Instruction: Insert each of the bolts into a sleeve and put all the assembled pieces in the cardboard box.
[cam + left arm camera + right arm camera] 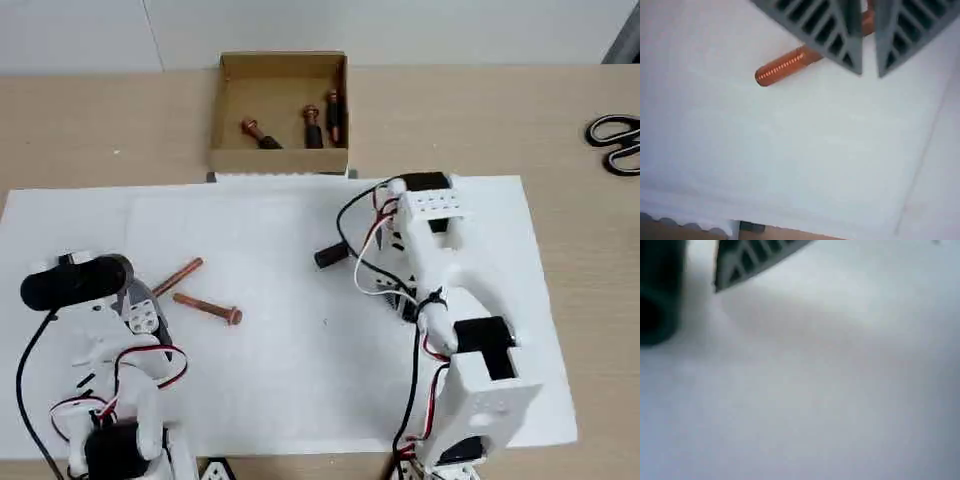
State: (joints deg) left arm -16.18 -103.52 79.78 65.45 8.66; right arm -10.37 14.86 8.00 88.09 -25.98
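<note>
Working on the white sheet [280,380] below the cardboard box [278,158] holding three assembled pieces [312,125]. Hovering over one bolt [785,65] with the narrowly open left gripper [869,73], needing a level, firm hold before aiming at the black sleeve [330,256] beside the right gripper [385,248], spread impossible to tell. Showing no readable writing anywhere.

Scissors [615,143] lie on the wooden table [100,130] beside a white sheet [280,340].

Middle of the sheet [300,350] is open
Loose bolt [207,307] one side, sleeve [331,256] the other, cardboard box [280,158] wall behind.
</note>
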